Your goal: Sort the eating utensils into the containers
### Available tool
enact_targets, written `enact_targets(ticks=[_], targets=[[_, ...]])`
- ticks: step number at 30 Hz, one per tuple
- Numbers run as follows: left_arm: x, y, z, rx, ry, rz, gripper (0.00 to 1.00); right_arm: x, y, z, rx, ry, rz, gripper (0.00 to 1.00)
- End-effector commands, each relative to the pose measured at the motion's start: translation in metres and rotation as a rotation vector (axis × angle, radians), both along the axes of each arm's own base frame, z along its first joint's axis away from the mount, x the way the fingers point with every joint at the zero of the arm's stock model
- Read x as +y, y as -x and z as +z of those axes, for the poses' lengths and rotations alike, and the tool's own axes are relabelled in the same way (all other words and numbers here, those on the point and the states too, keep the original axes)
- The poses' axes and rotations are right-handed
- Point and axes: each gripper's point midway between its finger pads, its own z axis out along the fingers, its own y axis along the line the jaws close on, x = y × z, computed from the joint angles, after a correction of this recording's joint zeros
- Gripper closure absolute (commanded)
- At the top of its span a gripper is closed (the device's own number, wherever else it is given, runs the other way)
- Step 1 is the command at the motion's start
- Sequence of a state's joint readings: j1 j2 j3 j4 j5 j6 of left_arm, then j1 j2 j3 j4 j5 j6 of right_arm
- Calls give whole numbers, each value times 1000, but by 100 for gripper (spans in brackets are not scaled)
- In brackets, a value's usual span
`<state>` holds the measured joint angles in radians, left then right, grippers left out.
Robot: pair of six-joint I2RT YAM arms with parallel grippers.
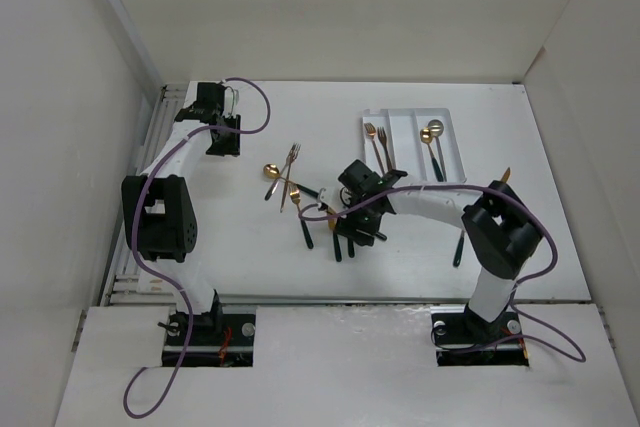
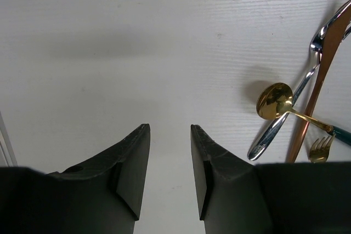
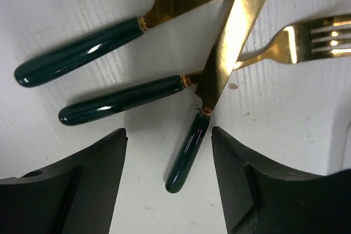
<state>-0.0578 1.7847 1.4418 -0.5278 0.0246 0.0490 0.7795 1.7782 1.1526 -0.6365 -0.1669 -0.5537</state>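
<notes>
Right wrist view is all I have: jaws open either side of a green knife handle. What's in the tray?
Observer: From the top view, the white tray has gold forks in its left compartment and at least one tray spoon in the right. I see nothing in the middle one.
Operator: Left arm holding anything?
Observer: No. The left gripper is open over bare table.
Operator: Loose pieces near it?
Observer: Yes. A silver utensil and a green-handled gold spoon lie crossed at the right side of the left wrist view, untouched.
</notes>
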Motion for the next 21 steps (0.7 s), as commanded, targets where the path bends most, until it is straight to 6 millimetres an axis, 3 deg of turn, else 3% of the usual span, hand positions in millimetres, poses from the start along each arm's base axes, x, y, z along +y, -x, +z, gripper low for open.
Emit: enact_targets(ticks=[1,6,12,16,19,21], targets=[[1,0,19,-50,-9,-9,67,15,-17,16,-69,-92,-152,32],[-1,-2,18,-50,0,-15,67,16,-32,12,-134,-112,-239,45],[-1,-2,22,-59,0,-15,67,10,-34,7,-133,-99,-283,52],[0,-2,22,-60,-7,-10,67,10,-21,0,-77,-103,-263,84],[0,-2,22,-60,-7,-10,67,9,-17,-3,-60,-104,-267,99],[0,-2,22,-60,-7,-10,67,10,-12,-4,-36,-109,-258,100]])
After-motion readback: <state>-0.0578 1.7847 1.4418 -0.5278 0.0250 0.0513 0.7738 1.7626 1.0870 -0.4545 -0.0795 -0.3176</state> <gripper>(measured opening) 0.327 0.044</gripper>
